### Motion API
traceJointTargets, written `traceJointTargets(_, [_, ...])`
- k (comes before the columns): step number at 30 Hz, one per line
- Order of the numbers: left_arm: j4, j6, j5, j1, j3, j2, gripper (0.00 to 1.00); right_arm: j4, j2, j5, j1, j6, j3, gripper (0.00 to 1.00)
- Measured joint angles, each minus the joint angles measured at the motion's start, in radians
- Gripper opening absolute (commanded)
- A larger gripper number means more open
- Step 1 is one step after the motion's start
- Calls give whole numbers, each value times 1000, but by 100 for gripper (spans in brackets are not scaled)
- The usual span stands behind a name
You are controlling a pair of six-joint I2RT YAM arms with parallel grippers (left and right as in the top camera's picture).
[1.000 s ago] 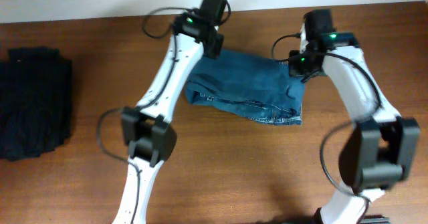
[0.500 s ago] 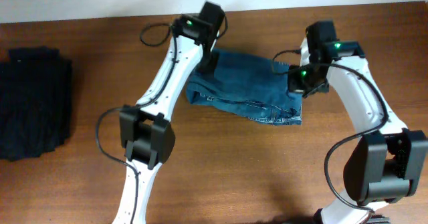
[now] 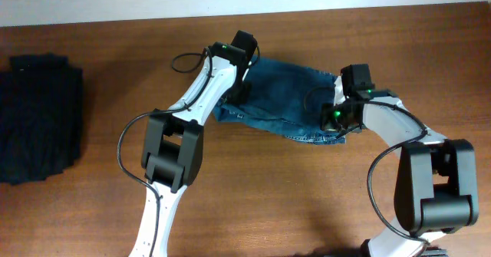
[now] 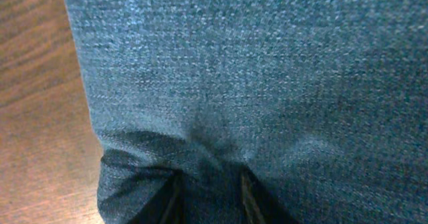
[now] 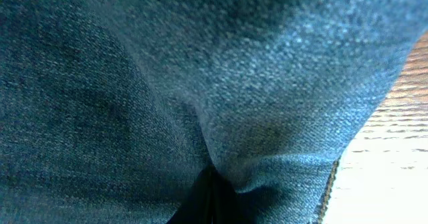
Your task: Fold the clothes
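Overhead: one pair of medium-blue denim jeans (image 3: 288,96) lies folded in a bundle at the far middle of one brown wooden table (image 3: 307,203), one pile of black folded cloth (image 3: 38,119) well apart, and two white arms set the left gripper (image 3: 239,87) and right gripper (image 3: 331,120) on opposite ends. Left wrist: two dark fingers (image 4: 172,200) stand part open over the denim. Right wrist: the jaws are pressed together on one gathered crease.

From above I see the jeans (image 3: 288,96) bunched into a compact blue bundle on the brown desk (image 3: 268,203), toward its far side. My left claw (image 3: 235,93) sits at the bundle's left end and my right claw (image 3: 337,120) at its right end, both sets of fingers hidden under the wrists. A black garment pile (image 3: 38,119) lies well apart, at the desk's left edge.
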Motion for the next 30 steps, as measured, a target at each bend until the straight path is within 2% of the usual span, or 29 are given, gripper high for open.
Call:
traceJointTargets(5, [5,0,3,1,-19,-10,24,31,-12,-7,-3,6,-24,6])
traceJointTargets(7, [6,0,4,1,-20,-10,25,31,-12,-8,-4,6,-24,9])
traceJointTargets(8, [6,0,4,1,-20,-10,25,31,-12,-8,-4,7,-24,16])
traceJointTargets(10, [10,0,4,1,-23,-11,25,31,-13,-10,-4,14,-24,41])
traceJointTargets(11, [11,0,3,1,-23,-11,25,32,-13,-11,-4,14,-24,58])
traceJointTargets(12, [13,0,3,1,-24,-11,26,33,-15,-10,-5,15,-24,65])
traceJointTargets(13, [14,0,3,1,-25,-12,33,34,-18,-7,-5,12,-23,72])
traceJointTargets(16, [-1,1,1,3,-8,-12,38,-1,-21,-23,-10,11,0,75])
traceJointTargets(20, [-119,-3,9,5,111,3,43,-103,-19,-51,-10,6,58,80])
traceJointTargets(22, [-163,-6,10,3,219,6,52,-146,-19,-58,-10,6,106,87])
traceJointTargets(23, [-172,-8,11,3,270,6,61,-163,-19,-61,-10,7,131,94])
traceJointTargets(25, [-190,-7,16,0,378,-1,73,-191,-24,-61,-16,3,185,100])
traceJointTargets(28, [-204,-16,37,-10,477,-27,83,-203,-39,-68,-40,2,231,99])
traceJointTargets(30, [-215,-21,48,-24,498,-46,84,-210,-45,-71,-71,1,237,99])
